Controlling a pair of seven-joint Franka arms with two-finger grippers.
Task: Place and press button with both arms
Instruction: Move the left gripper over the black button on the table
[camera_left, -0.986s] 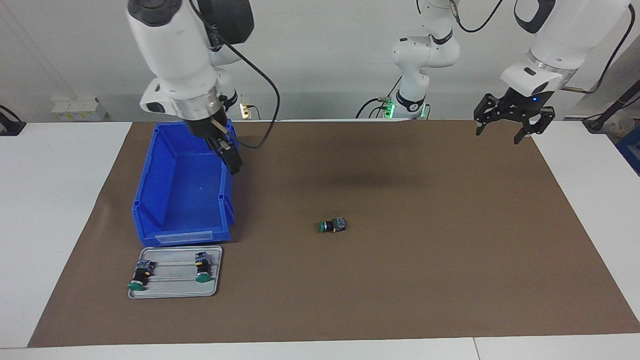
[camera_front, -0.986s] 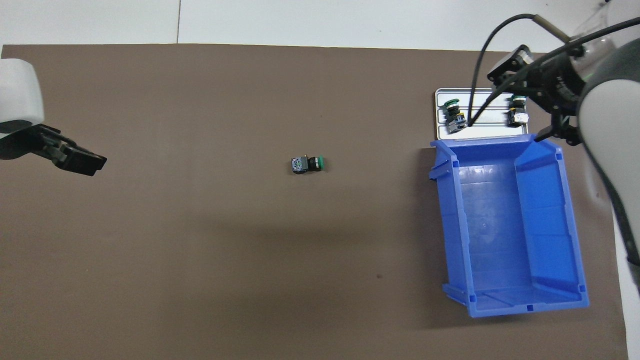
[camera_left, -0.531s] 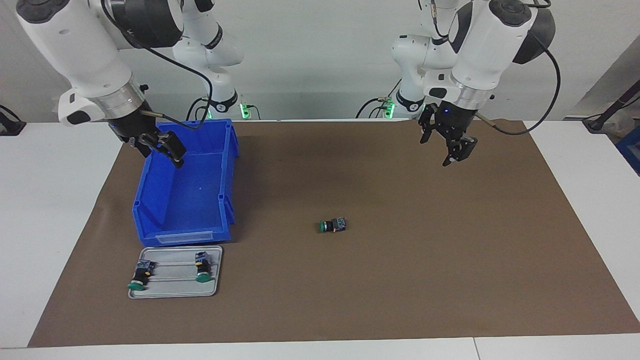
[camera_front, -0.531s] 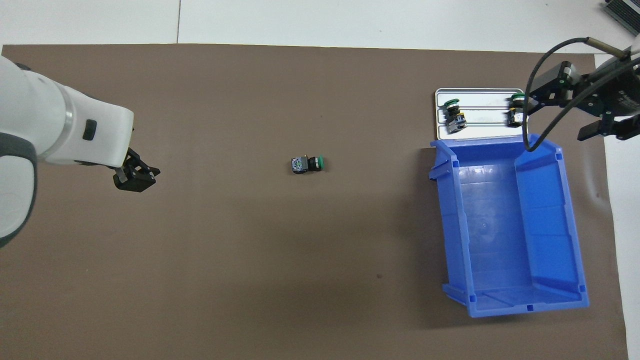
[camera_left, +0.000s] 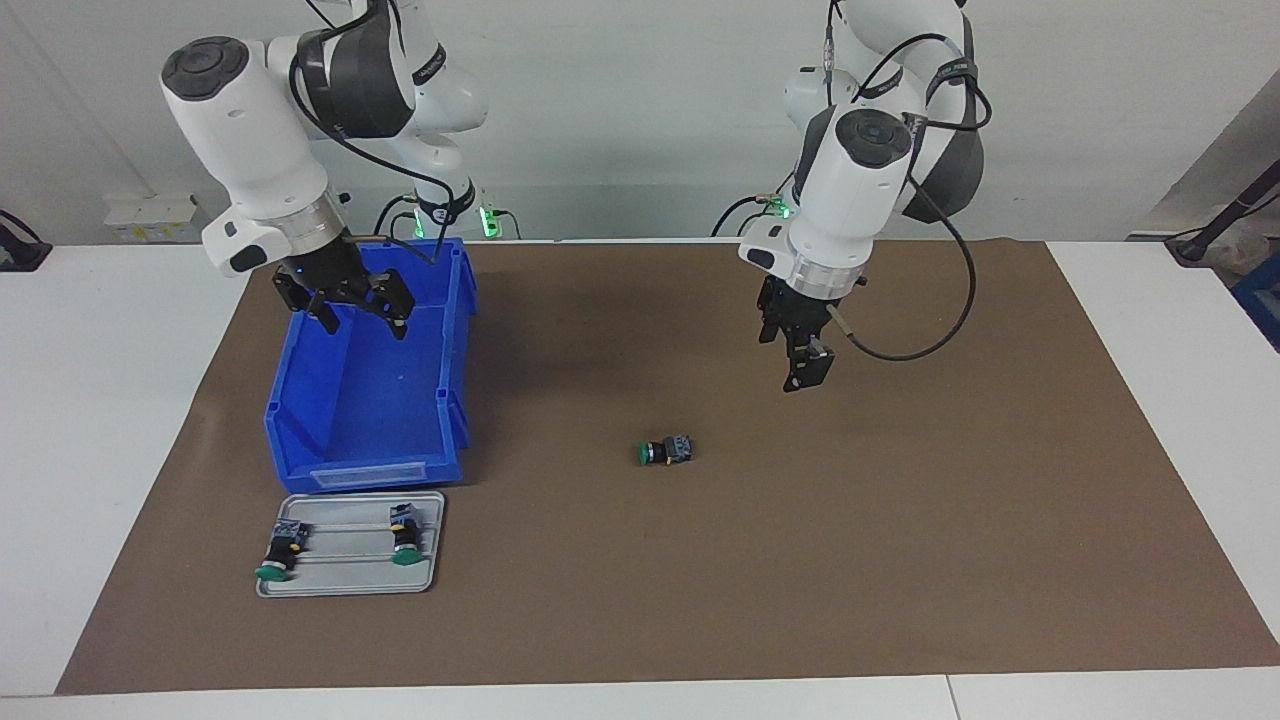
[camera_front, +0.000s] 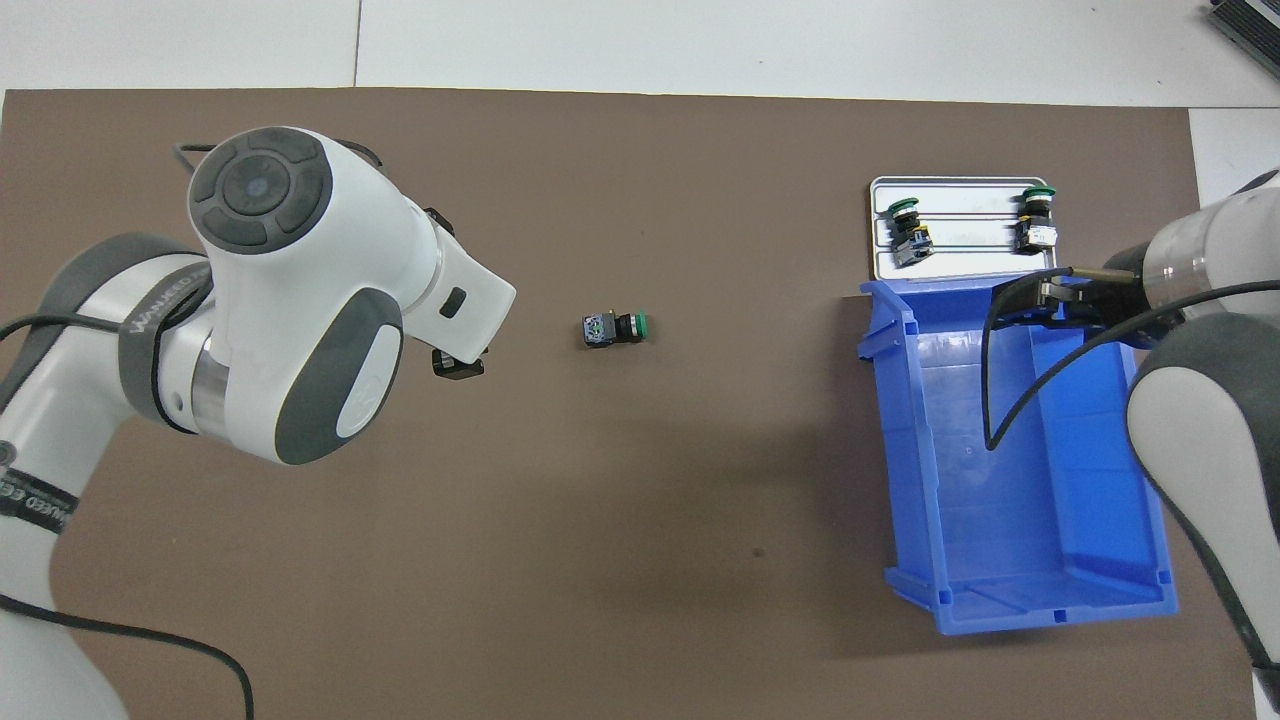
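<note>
Both grippers hang in the air with nothing in them: the right gripper (camera_left: 357, 316), its fingers spread wide, is over the blue bin (camera_left: 368, 385), and the left gripper (camera_left: 803, 368) is over the bare brown mat (camera_left: 900, 520), toward the left arm's end from the button (camera_left: 666, 451). Seen edge-on in the facing view, the left gripper's fingers cannot be judged by sight alone, though they appear parted and hold nothing. In the overhead view the left arm's big white wrist covers nearly all of its gripper, leaving only a dark tip (camera_front: 457, 365) showing, and the right arm is cut off by the frame's edge. The button (camera_front: 615, 328) lies on its side near the middle of the mat, green cap toward the right arm's end. Two more buttons (camera_left: 281, 551) (camera_left: 403, 533) lie on a grey tray (camera_left: 350, 585) just beside the bin, farther from the robots. White tabletop (camera_left: 90, 420) borders the mat. Only the facing view shows the pale wall and the arm bases with green lights.
</note>
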